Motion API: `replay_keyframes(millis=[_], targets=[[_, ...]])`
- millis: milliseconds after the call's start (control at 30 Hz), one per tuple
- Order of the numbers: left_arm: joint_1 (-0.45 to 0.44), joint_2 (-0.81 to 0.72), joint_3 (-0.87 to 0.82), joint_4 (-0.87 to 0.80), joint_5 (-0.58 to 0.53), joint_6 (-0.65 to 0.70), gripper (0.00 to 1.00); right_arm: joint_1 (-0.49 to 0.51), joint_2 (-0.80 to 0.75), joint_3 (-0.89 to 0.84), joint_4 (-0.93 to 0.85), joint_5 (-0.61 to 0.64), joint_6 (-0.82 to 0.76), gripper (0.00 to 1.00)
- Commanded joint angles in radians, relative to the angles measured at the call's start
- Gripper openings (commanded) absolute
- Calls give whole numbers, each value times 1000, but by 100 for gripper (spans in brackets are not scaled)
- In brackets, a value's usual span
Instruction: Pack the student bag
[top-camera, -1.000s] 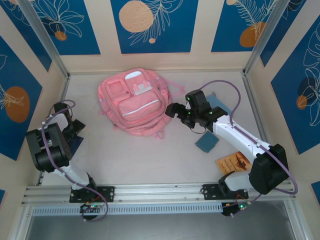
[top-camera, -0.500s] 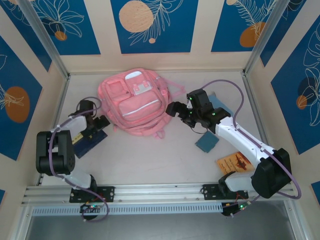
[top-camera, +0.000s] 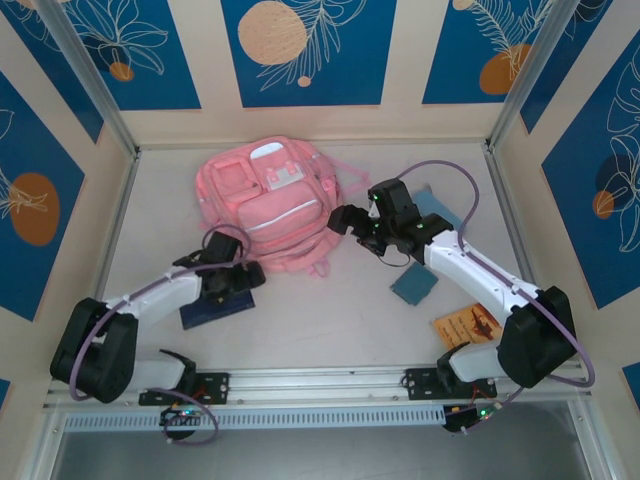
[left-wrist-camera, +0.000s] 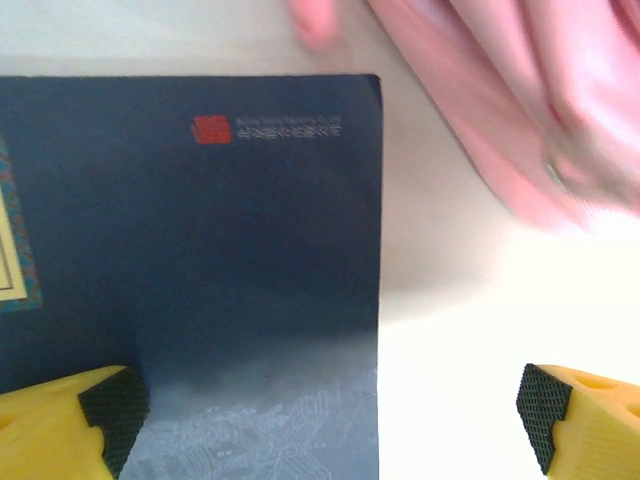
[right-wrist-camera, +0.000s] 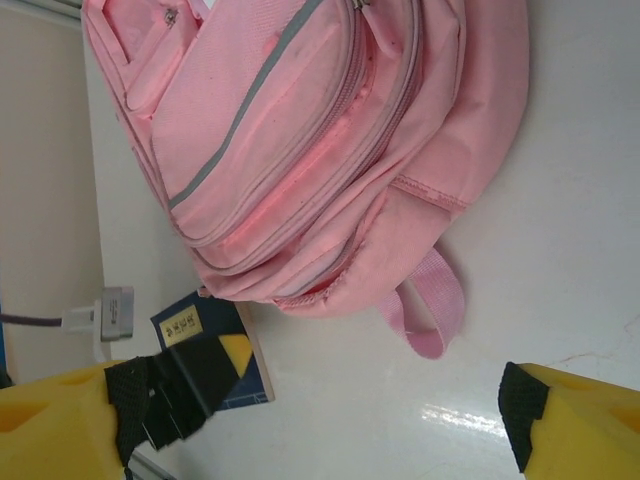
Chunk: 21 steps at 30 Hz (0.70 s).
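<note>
The student bag (top-camera: 265, 205) is a large pink backpack lying flat at the back middle of the table, pockets up. My left gripper (top-camera: 240, 280) hovers open just in front of it, over a dark blue book (top-camera: 212, 308). In the left wrist view the book (left-wrist-camera: 200, 250) lies under the open gripper (left-wrist-camera: 330, 415), one finger above its cover and the other above bare table, with the bag (left-wrist-camera: 520, 100) at the top right. My right gripper (top-camera: 345, 222) stands open beside the bag's right lower corner. In its wrist view this gripper (right-wrist-camera: 320, 430) faces the bag (right-wrist-camera: 300, 150) and its handle loop (right-wrist-camera: 430, 300), with nothing between the fingers.
A teal notebook (top-camera: 413, 285) and an orange-brown booklet (top-camera: 465, 325) lie on the right, near the right arm. A light-blue item (top-camera: 432, 203) sits partly under that arm. Metal posts and patterned walls close in the table on three sides.
My left arm has swung from the left wall rightward to the bag's front, and the dark blue book has shifted right with it. The right arm has hardly moved.
</note>
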<state>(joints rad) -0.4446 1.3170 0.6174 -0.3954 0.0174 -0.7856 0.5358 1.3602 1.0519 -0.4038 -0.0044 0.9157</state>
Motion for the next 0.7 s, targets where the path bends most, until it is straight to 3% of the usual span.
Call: replay_keyframes(millis=[0, 167, 267, 400, 500, 667], targets=[[-109, 68, -45, -88, 93, -94, 98, 6, 22, 9, 15, -8, 8, 92], [-277, 162, 68, -88, 98, -110, 97, 4, 39, 16, -10, 25, -5, 91], [-324, 202, 137, -114, 109, -100, 97, 1, 42, 14, -34, 46, -22, 90], [-316, 163, 203, -178, 78, -59, 98, 4, 58, 14, -66, 64, -71, 86], [-281, 96, 241, -250, 44, -18, 98, 18, 91, 35, -84, 49, -138, 75], [-196, -36, 254, -371, -36, 28, 80, 117, 205, 123, -114, 56, -233, 57]])
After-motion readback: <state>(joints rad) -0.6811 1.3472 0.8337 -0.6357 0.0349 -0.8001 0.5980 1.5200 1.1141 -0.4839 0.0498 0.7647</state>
